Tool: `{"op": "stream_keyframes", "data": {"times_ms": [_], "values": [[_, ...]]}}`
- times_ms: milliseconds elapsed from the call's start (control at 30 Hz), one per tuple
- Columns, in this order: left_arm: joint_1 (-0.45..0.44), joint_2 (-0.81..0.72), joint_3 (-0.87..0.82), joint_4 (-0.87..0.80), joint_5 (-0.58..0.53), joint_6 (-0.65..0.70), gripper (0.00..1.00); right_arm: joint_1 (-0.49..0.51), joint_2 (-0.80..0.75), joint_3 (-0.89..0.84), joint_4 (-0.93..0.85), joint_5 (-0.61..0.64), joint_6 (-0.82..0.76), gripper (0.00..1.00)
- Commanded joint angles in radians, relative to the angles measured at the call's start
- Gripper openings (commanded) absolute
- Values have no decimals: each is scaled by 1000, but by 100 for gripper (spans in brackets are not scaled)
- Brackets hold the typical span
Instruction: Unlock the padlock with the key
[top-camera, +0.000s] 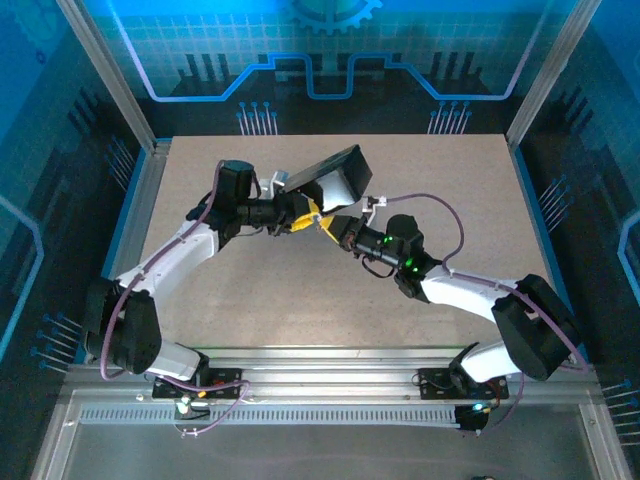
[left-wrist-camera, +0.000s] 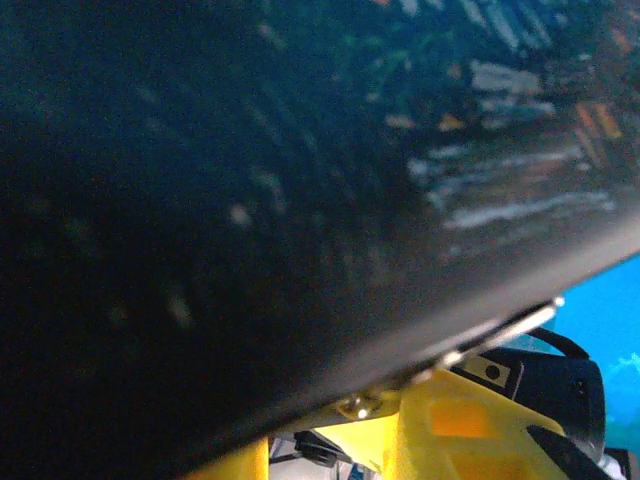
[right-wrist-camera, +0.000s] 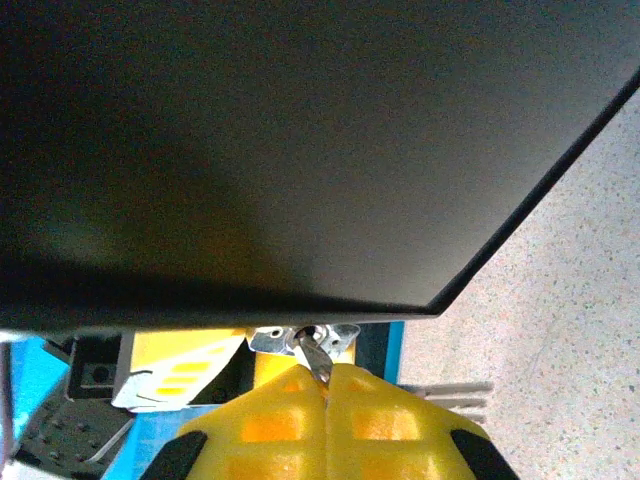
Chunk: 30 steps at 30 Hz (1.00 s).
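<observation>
Over the middle of the tabletop, the left pincer clamps the near edge of a dark box and holds it tilted in the air, apparently so that the small silvery padlock at its lower edge faces the other arm. From the right, the right pincer is pressed tight on the key, whose tip sits at the keyhole. Turning looks like the next job, and a slip could twist the thin key loose.
</observation>
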Motion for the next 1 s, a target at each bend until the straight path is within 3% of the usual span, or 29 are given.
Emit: {"op": "stream_keyframes", "data": {"times_ms": [0, 167, 400, 533, 733, 967], "values": [[-11, 13, -37, 358, 42, 39, 0, 25, -33, -24, 170, 47, 107, 0], [-28, 36, -51, 406, 42, 56, 0, 25, -37, -31, 192, 45, 179, 0], [-81, 13, 5, 187, -8, 226, 0, 36, -41, -63, 188, 131, 319, 0], [-73, 20, 7, 171, -29, 189, 0, 35, -42, -53, 143, 118, 309, 0], [-39, 29, 63, 92, -14, 125, 0, -13, -221, -63, -191, 98, 81, 13], [-19, 47, 128, -66, 3, 103, 0, -46, -476, 64, -741, 193, -415, 32]]}}
